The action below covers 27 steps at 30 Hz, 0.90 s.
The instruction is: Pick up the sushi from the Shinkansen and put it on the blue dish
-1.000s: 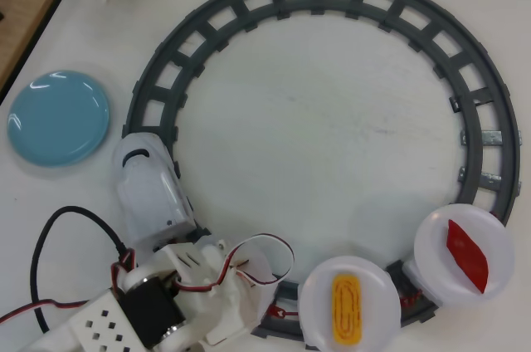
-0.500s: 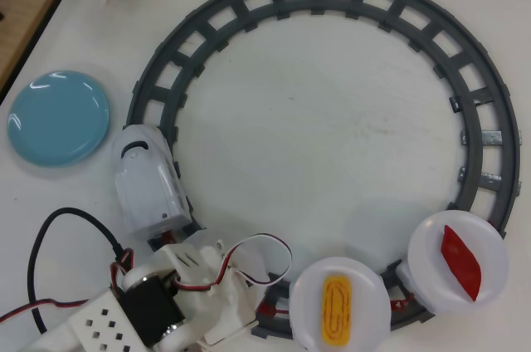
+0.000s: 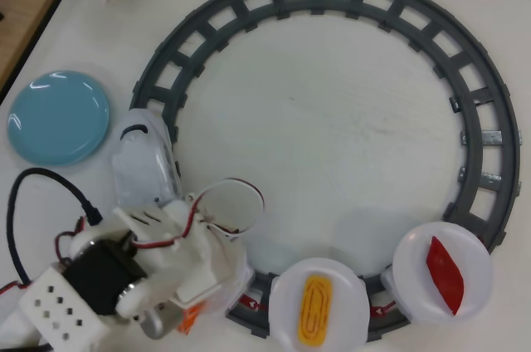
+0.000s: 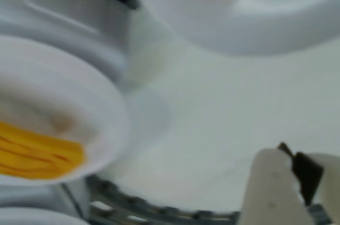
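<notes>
From the overhead view, my white arm sits low over the white toy bullet train on the grey circular track, hiding the first car's round white plate. A sliver of the orange salmon sushi shows beneath the arm, so I judge it not yet delivered; the glossy light-blue dish lies empty on the tabletop. I cannot tell whether the pincer is spread or pinching; the wrist view is blurred.

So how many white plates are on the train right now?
3: one with the yellow egg piece, one with the red tuna piece, one largely behind the arm. More may be hidden.
</notes>
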Available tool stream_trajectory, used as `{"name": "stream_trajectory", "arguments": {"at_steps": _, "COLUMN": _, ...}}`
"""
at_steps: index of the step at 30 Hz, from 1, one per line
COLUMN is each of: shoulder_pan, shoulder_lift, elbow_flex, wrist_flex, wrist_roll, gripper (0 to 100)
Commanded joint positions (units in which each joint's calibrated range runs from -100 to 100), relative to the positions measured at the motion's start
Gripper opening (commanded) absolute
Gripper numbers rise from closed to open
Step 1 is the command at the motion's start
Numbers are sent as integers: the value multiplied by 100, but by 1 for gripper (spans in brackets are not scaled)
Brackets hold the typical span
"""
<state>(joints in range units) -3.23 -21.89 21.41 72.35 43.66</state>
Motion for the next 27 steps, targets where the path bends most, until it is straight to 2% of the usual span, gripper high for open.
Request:
{"name": "stream_trajectory", "arguments": {"at_steps": 1, "shoulder_pan": -311, "shoulder_lift": -80, "elbow_flex": -662, "wrist_flex": 565, "wrist_roll": -151, "gripper": 3}}
{"name": "stream_trajectory", "arguments": {"at_steps": 5, "shoulder_pan": -637, "shoulder_lift": -262, "elbow_flex": -906, "wrist_flex": 1431, "wrist_roll": -308, "gripper": 5}}
{"name": "stream_trajectory", "arguments": {"at_steps": 10, "shoulder_pan": -795, "shoulder_lift": -992, "elbow_flex": -563, "wrist_flex": 2051, "wrist_roll": -334, "gripper": 29}}
{"name": "stream_trajectory", "arguments": {"at_steps": 18, "shoulder_pan": -716, "shoulder_lift": -1540, "elbow_flex": 898, "wrist_flex": 1949, "wrist_roll": -161, "gripper": 24}}
{"name": "stream_trajectory", "arguments": {"at_steps": 27, "shoulder_pan": -733, "shoulder_lift": -1482, "elbow_flex": 1421, "wrist_flex": 1941, "wrist_roll": -83, "gripper": 25}}
